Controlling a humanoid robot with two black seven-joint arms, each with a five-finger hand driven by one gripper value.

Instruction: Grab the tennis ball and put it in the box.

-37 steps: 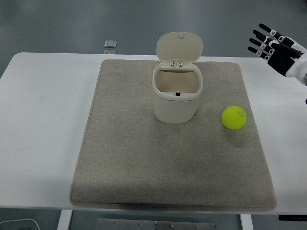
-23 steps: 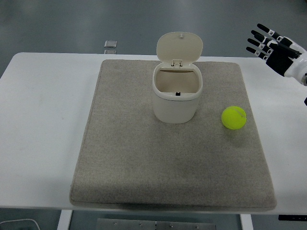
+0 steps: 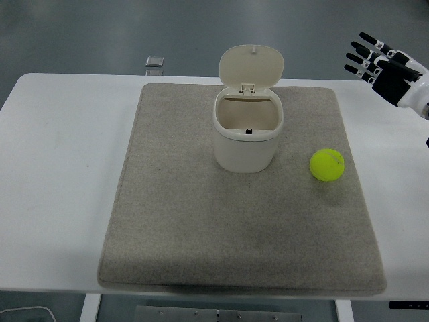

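On the grey mat (image 3: 201,221) covering most of the white table (image 3: 60,168), right of centre: the tennis ball (image 3: 327,164), yellow-green, resting free, touched by nothing. Just left of it, but clearly apart, the box (image 3: 247,137), a cream bin with rounded corners, hinged lid (image 3: 251,66) tipped up and back, mouth open, inside apparently empty.

Up at the right edge, above the far corner of the table: the right hand (image 3: 379,62), black fingers (image 3: 358,54) spread and fanned out, holding nothing, well apart from the ball and higher in the picture than it. No left hand in view.

Beyond the table's far edge, on the floor: a small square grey object (image 3: 155,62), too small to identify, no part of the job.

Judged from this: nothing of the task done yet. Ball not grasped, not lifted, not in the box. Left to do: bring the hand down and inward to the ball, close around it, carry it leftward over the open mouth, release. Lid already up, so no opening step needed.
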